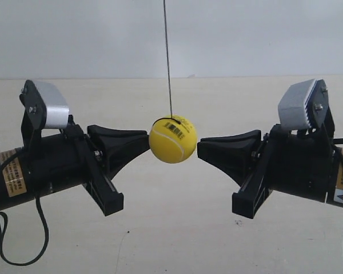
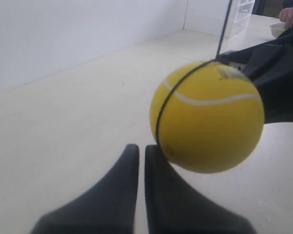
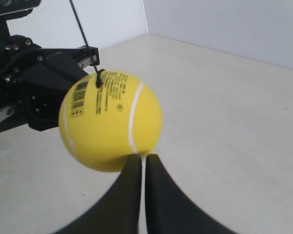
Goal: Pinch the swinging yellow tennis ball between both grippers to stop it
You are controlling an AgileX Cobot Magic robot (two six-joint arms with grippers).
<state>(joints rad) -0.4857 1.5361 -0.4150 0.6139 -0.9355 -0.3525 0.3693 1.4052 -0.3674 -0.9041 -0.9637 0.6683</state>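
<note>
A: Where was the yellow tennis ball [image 1: 172, 140]?

B: At the centre of the exterior frame. It hung on a thin dark string [image 1: 167, 57] that ran up out of the top edge, and it was clear above the pale table [image 1: 171, 228]. Its barcode print sat on the upper right of the ball.

A: And the two arms?

B: One reached in from each side of the frame, level with the ball. Each pointed tip appeared to touch it, the right-hand tip slightly lower than the left-hand one.

A: Were the jaws clenched?

B: Both pairs were. In its wrist view the left gripper [image 2: 141, 148] had its jaws drawn together with only a thin slit between them and nothing inside. The ball lay against their tips. The right gripper [image 3: 143, 158] was clenched on nothing in the same way. Its tips met the ball just beside the white seam, and the barcode faced that camera.
</note>
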